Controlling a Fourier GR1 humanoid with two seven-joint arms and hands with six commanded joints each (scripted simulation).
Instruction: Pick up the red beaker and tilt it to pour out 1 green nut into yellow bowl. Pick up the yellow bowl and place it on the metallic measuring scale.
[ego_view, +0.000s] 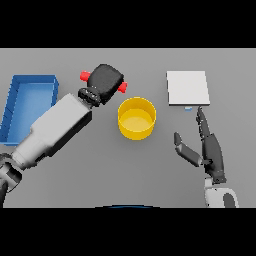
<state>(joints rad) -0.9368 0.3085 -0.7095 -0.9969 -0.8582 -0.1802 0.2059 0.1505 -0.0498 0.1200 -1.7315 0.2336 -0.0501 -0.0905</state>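
Note:
My left hand (106, 79) is curled round the red beaker (86, 75), which lies tipped sideways; only its red ends show on either side of the hand, one end close above the bowl's rim. The yellow bowl (136, 118) stands at the middle of the table, just right of and below that hand; I see no nut inside it. The metallic measuring scale (187, 88), a pale square plate, lies at the back right. My right hand (207, 147) rests in front of the scale, fingers straight, holding nothing.
A blue tray (28, 102) sits at the left edge of the table, beside my left forearm.

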